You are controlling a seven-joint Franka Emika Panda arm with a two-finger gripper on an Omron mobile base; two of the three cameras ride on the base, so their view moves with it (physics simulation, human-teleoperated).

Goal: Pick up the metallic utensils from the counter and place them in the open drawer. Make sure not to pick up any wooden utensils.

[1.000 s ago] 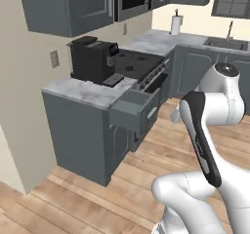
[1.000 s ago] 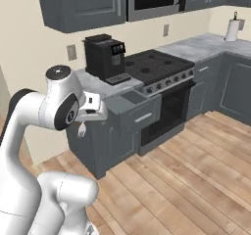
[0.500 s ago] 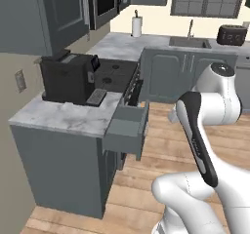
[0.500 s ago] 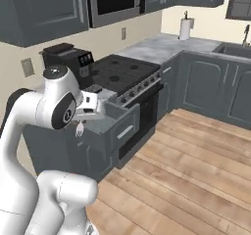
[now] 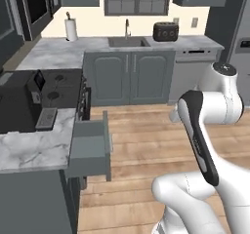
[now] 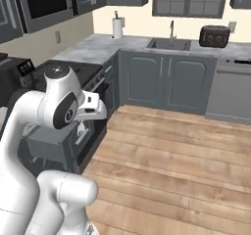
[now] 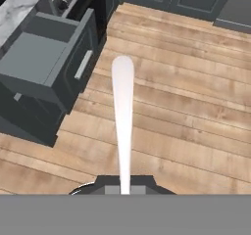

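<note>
My gripper is shut on a pale silver metallic utensil, whose slim handle with a rounded end sticks out over the wood floor. In the right base view the gripper hangs beside the arm with the utensil pointing down. The open drawer is a slate-grey box pulled out of the cabinets, up and to the left of the utensil. It also stands open in the left base view and behind the arm in the right base view. A corner of the counter is in view; the wooden utensils are out of view.
A black stove adjoins the marble top over the drawer. Grey sink cabinets, a toaster and a paper towel roll line the far wall. Bare wood floor stretches to the right.
The whole picture has swung round with the base: the drawer's corner has slid left and the sink wall has come into view. My gripper stays shut on the utensil.
</note>
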